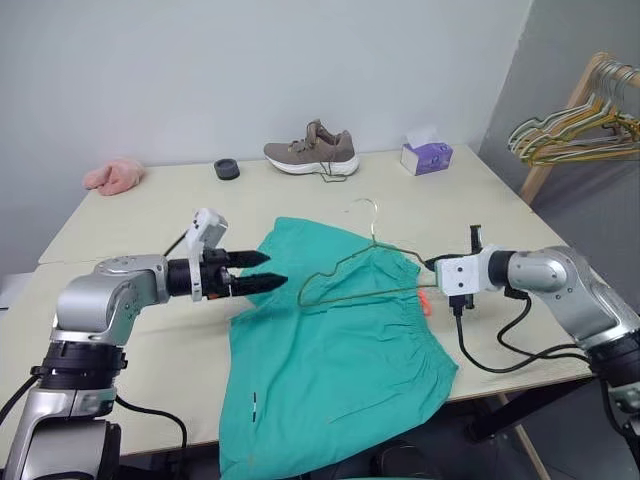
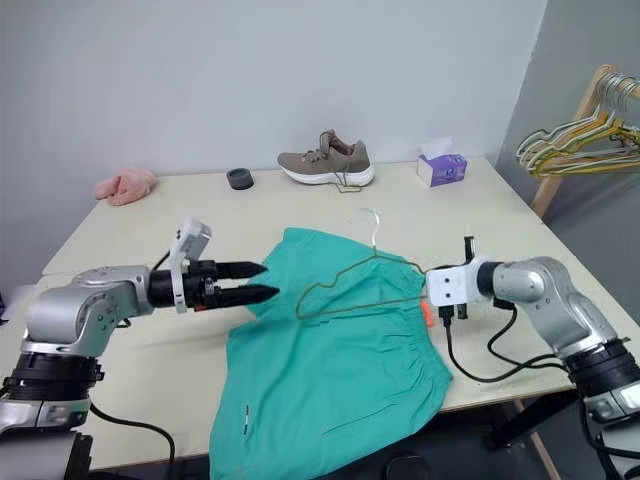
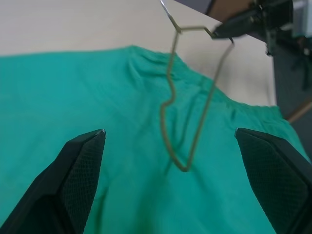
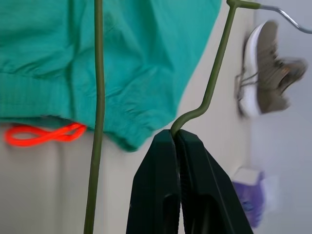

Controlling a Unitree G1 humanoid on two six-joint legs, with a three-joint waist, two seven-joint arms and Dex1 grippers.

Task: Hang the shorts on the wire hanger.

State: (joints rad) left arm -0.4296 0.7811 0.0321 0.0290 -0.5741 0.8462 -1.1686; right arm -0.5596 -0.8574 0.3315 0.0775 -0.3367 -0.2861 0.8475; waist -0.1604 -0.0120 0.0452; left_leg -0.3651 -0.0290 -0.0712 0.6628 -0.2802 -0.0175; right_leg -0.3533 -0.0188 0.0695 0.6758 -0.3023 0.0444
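Observation:
The teal-green shorts (image 1: 330, 360) lie spread on the table (image 1: 150, 215), and their lower part hangs over the front edge. An orange drawstring (image 4: 44, 135) shows at the waistband on the right. The olive wire hanger (image 1: 360, 297) is held tilted just above the shorts, hook (image 1: 372, 215) pointing away from me. My right gripper (image 4: 174, 136) is shut on the hanger's right shoulder. My left gripper (image 1: 275, 269) stands open at the shorts' left edge, pointing at the hanger's left corner, with nothing between its fingers (image 3: 83, 161).
At the table's far side sit a grey-brown shoe (image 1: 312, 150), a purple tissue box (image 1: 426, 155), a small black ring (image 1: 227, 169) and a pink cloth (image 1: 113, 176). A wooden rack with bunched pale hangers (image 1: 575, 125) stands to the right of the table.

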